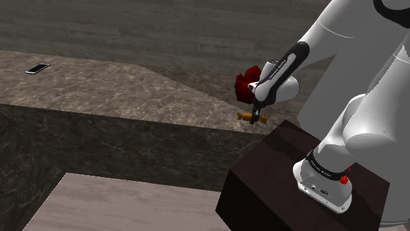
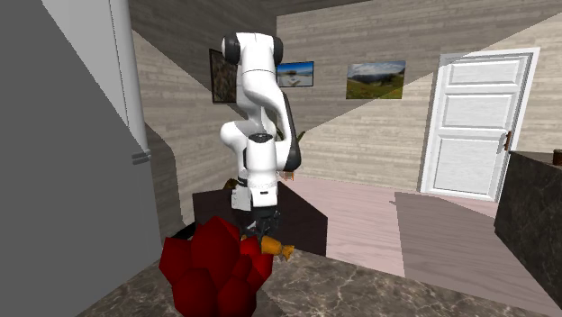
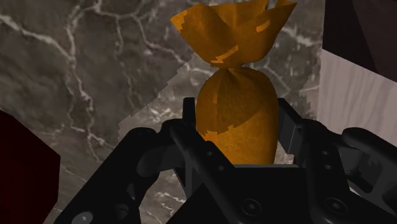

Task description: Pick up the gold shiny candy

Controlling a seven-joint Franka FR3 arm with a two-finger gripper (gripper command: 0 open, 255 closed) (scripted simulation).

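End effector (image 3: 237, 114) looks clamped on the gold candy (image 3: 235, 95), with a finger pressing each side of its body and its long axis running crosswise to the squeeze. Candy's low at the marble surface (image 1: 131, 92), just beside a red faceted thing (image 1: 246, 84) — I'd say straight up is what's left.

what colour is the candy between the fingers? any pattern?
The candy is orange-gold and plain, with no print. The wrist view shows it best.

The candy (image 3: 236, 118) is orange-gold, with a plump wrapped body and flared, twisted ends. The claw (image 3: 238, 124) clasps it by the dark marbled table's (image 1: 131, 92) edge. In the shoulder view its ends point toward nine and three o'clock.
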